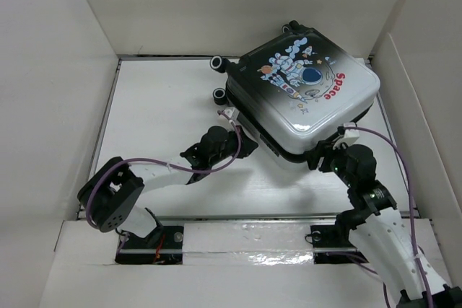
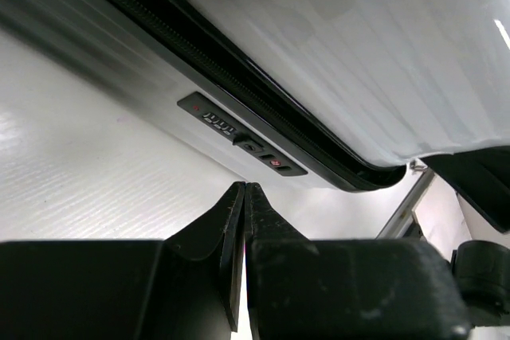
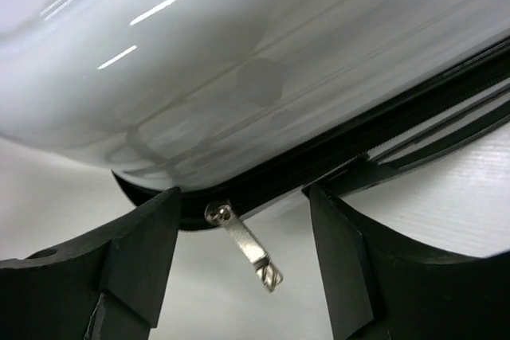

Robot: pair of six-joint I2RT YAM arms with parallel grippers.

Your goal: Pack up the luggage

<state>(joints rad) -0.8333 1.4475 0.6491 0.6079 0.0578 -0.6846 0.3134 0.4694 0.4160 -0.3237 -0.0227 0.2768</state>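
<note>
The luggage (image 1: 303, 91) lies flat at the back right of the table, lid up, its astronaut and red "Space" print facing up. My left gripper (image 1: 242, 143) is shut and empty, just off the case's near-left side. In the left wrist view its tips (image 2: 244, 189) point at the combination lock (image 2: 239, 134) on the white shell. My right gripper (image 1: 328, 153) is open at the case's near corner. In the right wrist view a silver zipper pull (image 3: 243, 246) hangs from the black zipper band (image 3: 335, 149), between my open fingers (image 3: 147, 240) and touching neither.
White cardboard walls (image 1: 58, 70) enclose the table on the left, back and right. The case's wheels (image 1: 219, 63) stick out at its far left. Purple cables (image 1: 180, 167) run along both arms. A taped strip (image 1: 245, 239) crosses the near edge.
</note>
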